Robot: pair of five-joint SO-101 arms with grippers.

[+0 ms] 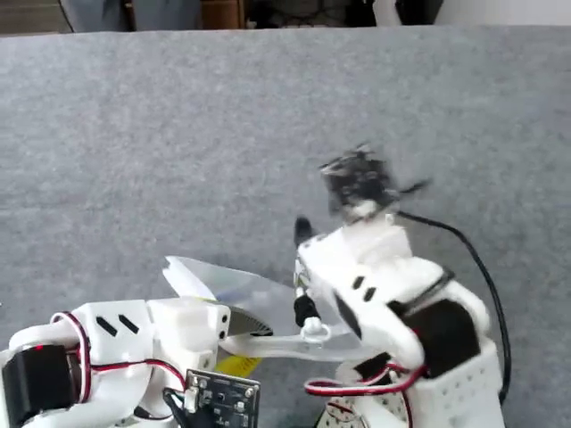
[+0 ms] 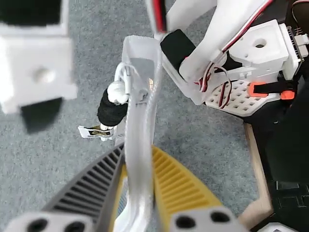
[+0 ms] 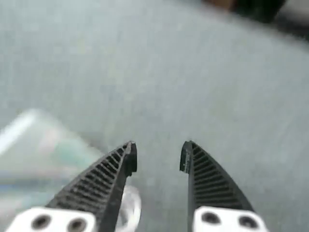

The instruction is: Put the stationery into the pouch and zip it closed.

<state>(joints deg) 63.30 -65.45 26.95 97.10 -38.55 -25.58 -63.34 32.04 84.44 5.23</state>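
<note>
Looks pretty far along, just guessing though. Can make out a greenish blur inside the clear pouch (image 1: 254, 292), lying flat on the grey table (image 1: 268, 116), but too hazy to call or count as stationery. No telling whether zipped yet; probably still needs a tug on the white zip pull (image 2: 117, 91) at the pouch's edge. Counting: one pouch, one zip pull, two pincers. Clamped on the pouch's edge with the left pincer (image 2: 138, 152). Spread and empty for the right pincer (image 3: 158, 157), right by the pouch's zip pull.

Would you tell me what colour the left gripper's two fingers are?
The left gripper has one yellow finger and one dark grey; clearest in the left wrist view.
</note>
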